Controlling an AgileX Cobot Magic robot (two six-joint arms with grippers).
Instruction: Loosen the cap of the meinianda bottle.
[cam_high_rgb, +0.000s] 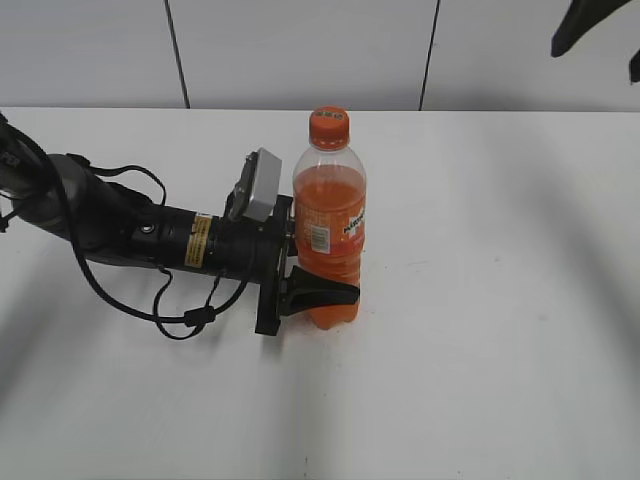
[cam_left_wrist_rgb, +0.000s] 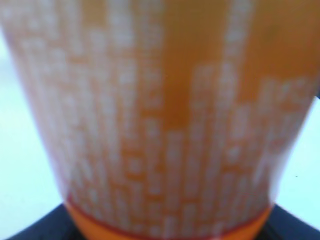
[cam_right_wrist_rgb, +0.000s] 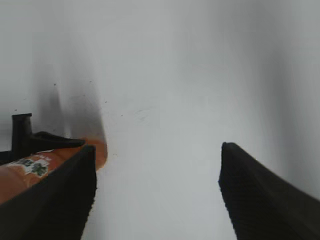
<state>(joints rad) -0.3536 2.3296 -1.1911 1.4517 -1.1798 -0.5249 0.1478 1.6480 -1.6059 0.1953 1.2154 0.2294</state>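
Clamping clear plastic meinianda bottle (cam_high_rgb: 329, 225) low on body with left gripper (cam_high_rgb: 322, 292), upright on white table (cam_high_rgb: 500, 300). Hovering released: right gripper (cam_right_wrist_rgb: 157, 195). Smooth, probably heavy; not yet taking small orange-red screw cap (cam_high_rgb: 329, 126) by rim.

You see meinianda bottle (cam_high_rgb: 329, 235) upright on white table (cam_high_rgb: 480, 330), orange drink up to shoulder. Cap (cam_high_rgb: 329, 124) on neck, orange-red. Left gripper (cam_high_rgb: 322, 290) reaches in from your left, lying low along table, fingers (cam_high_rgb: 325, 294) clamped round bottle's lower body. Grey camera box (cam_high_rgb: 257, 186) on wrist, black cable (cam_high_rgb: 150, 300) looping beneath arm. Right gripper (cam_high_rgb: 600, 30): only dark tips at top right, well apart from bottle.
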